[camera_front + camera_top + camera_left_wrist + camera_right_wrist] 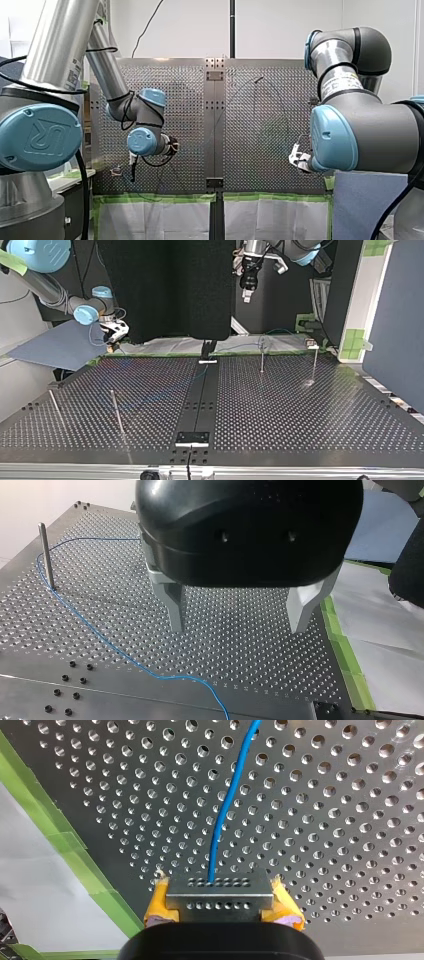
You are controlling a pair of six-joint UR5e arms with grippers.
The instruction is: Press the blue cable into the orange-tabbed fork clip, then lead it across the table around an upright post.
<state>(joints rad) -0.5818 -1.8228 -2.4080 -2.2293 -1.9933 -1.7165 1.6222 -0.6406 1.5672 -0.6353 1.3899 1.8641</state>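
Note:
The blue cable [175, 677] lies on the perforated table and bends around an upright post [46, 555]. My left gripper [239, 627] hovers above the table beside that cable, its metal fingers [175, 607] open and empty. In the top view it hangs high over the far edge [246, 292]. My right gripper [220, 895] is shut, with its yellow pads [159, 906] on either side of a small grey perforated block. The blue cable [220, 825] runs out ahead of it over the table. A small clip [116, 171] sits near the table's edge, below my left gripper [133, 167].
Thin upright posts [117, 412] [261, 355] [315, 365] stand on the perforated table [300, 430]. A dark centre strip [200, 400] with a bracket divides it. Green tape [75, 855] lines the table's edge. A blue-grey sheet [55, 345] lies off the top view's left.

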